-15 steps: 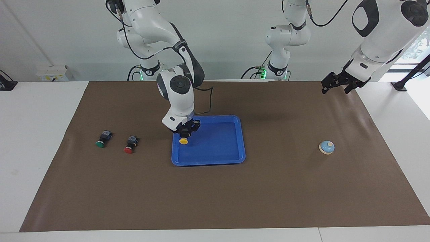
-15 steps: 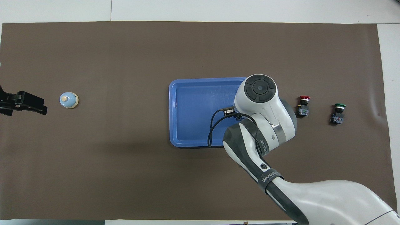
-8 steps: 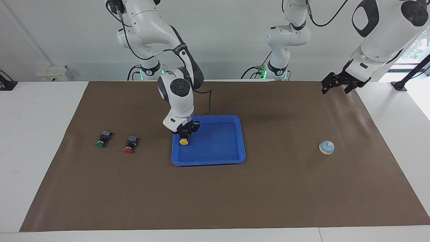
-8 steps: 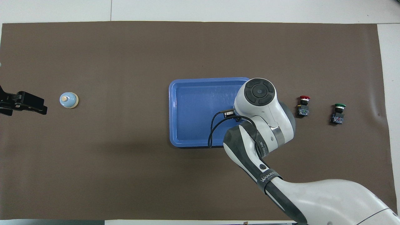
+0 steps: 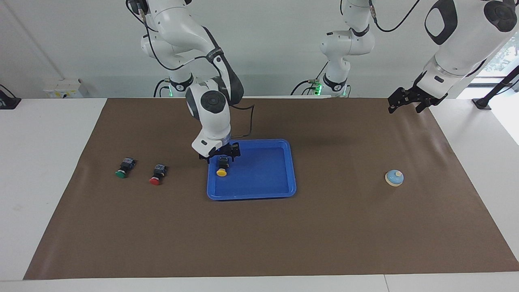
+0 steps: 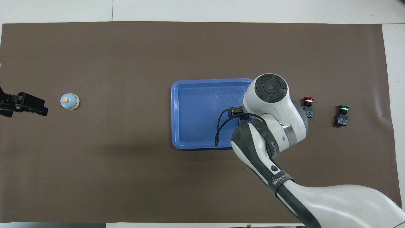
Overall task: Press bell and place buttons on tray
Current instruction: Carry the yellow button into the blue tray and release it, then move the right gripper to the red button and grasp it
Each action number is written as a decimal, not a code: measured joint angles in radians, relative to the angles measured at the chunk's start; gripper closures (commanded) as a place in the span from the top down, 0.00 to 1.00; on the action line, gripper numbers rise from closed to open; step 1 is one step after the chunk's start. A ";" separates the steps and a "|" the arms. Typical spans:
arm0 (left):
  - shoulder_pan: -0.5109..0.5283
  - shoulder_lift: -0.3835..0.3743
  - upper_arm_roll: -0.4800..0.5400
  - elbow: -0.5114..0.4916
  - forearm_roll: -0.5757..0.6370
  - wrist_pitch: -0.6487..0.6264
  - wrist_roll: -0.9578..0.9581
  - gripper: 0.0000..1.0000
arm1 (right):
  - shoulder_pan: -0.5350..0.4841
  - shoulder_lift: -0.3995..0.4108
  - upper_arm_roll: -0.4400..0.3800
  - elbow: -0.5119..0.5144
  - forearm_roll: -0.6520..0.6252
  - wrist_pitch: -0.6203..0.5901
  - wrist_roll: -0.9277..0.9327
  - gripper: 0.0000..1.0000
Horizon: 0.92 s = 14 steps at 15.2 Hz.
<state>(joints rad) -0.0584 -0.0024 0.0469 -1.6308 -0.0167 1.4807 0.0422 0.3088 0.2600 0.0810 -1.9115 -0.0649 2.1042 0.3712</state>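
Observation:
The yellow button [image 5: 221, 170] lies on its side in the blue tray [image 5: 263, 170], near the tray's edge toward the right arm's end. My right gripper [image 5: 221, 155] hangs open just above it, fingers apart and off the button. In the overhead view the right arm's wrist hides that gripper and the yellow button over the tray [image 6: 196, 110]. The red button [image 5: 156, 175] and green button [image 5: 123, 168] lie on the mat beside the tray. The bell [image 5: 394, 177] stands toward the left arm's end. My left gripper [image 5: 405, 106] waits open in the air.
A brown mat [image 5: 259, 235] covers most of the white table. In the overhead view the red button [image 6: 307, 104] and green button [image 6: 342, 114] sit side by side, and the bell [image 6: 69, 101] stands close to the left gripper [image 6: 38, 107].
My right gripper has opened and let go of the yellow button, which now rests in the tray, and has risen slightly. The left arm has not moved.

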 measured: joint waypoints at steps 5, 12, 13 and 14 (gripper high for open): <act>0.000 0.000 0.000 0.000 0.000 0.000 0.000 1.00 | -0.190 -0.067 -0.006 0.041 0.002 -0.080 -0.082 1.00; 0.000 0.000 0.000 0.000 0.000 0.000 0.000 1.00 | -0.409 -0.081 -0.012 -0.143 0.002 0.139 -0.282 1.00; 0.000 0.000 0.000 0.000 0.000 0.000 0.000 1.00 | -0.424 -0.082 -0.012 -0.189 0.002 0.212 -0.301 1.00; 0.000 0.000 0.000 0.000 0.000 0.000 0.000 1.00 | -0.430 -0.082 -0.012 -0.224 0.002 0.265 -0.307 1.00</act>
<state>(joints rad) -0.0584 -0.0024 0.0469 -1.6308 -0.0167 1.4807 0.0420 -0.1216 0.1776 0.0691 -2.1357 -0.0633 2.3688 0.0638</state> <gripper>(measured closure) 0.000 0.000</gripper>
